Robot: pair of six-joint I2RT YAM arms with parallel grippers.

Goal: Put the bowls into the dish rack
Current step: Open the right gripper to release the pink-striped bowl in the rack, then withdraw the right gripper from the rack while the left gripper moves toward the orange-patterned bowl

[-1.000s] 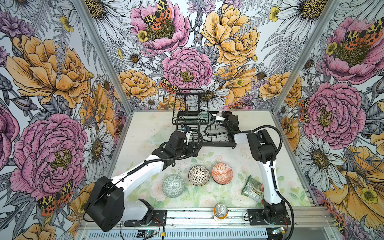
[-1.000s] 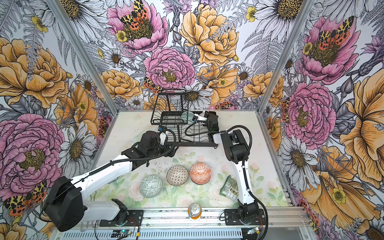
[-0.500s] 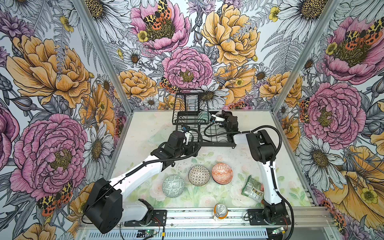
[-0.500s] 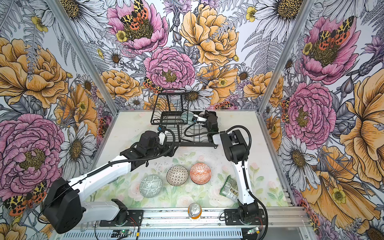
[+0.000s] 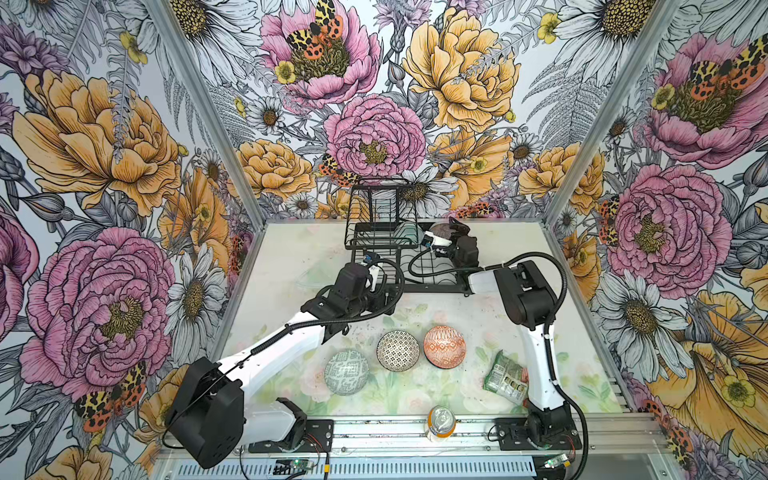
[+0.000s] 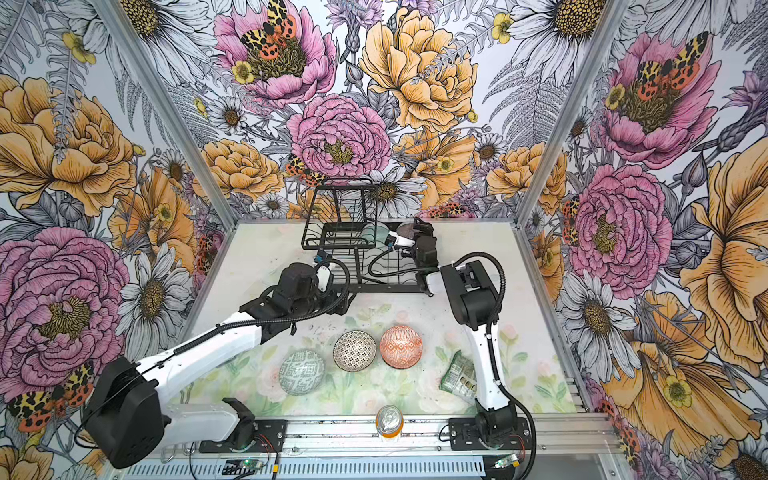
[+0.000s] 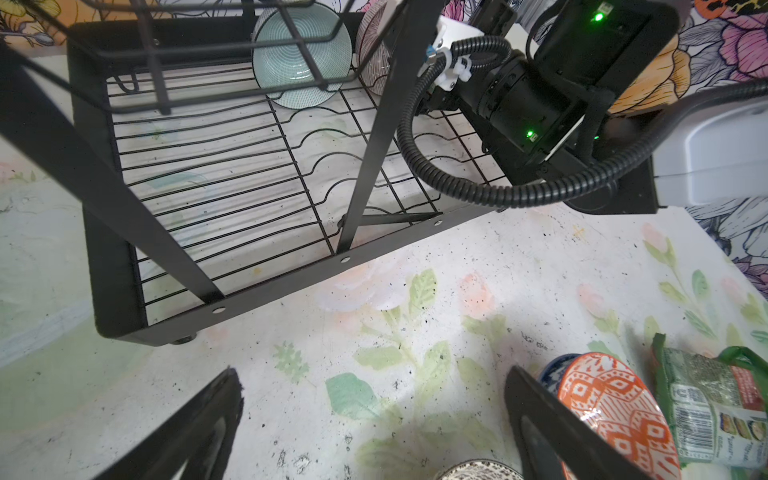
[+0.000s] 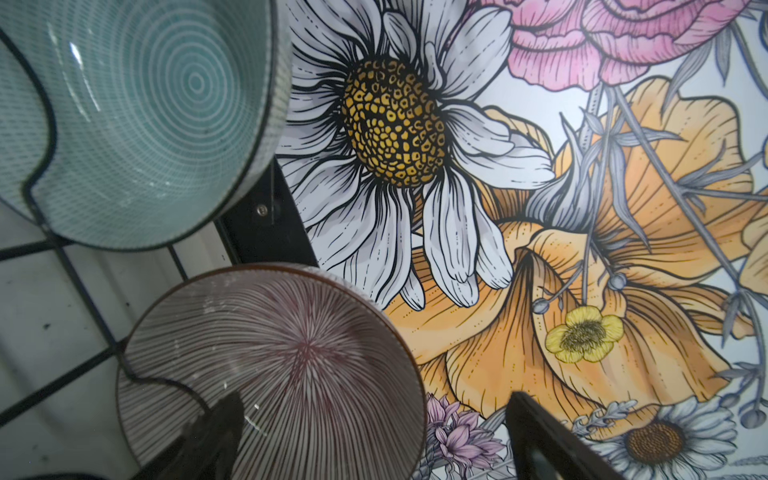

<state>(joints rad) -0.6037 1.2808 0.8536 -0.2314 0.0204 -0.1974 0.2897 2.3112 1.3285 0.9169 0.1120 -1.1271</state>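
Two arms at work on the tabletop. The left arm (image 5: 274,349) leaves its base at the near edge and stretches forward toward the middle, its long white link sloping low. Its black wrist (image 5: 353,282) is bent so that the left gripper (image 7: 374,428) points down and ahead. In the left wrist view its two black fingers (image 7: 199,432) stand wide apart.

The right arm (image 5: 540,365) stands nearly upright, folds at a black elbow (image 5: 523,291) and reaches toward the far side, with a ribbed cable (image 5: 552,270) looping over the joint. The right gripper (image 5: 451,228) sits at the end of that reach, pointing away from the base. In the right wrist view its fingers (image 8: 552,440) are spread wide.
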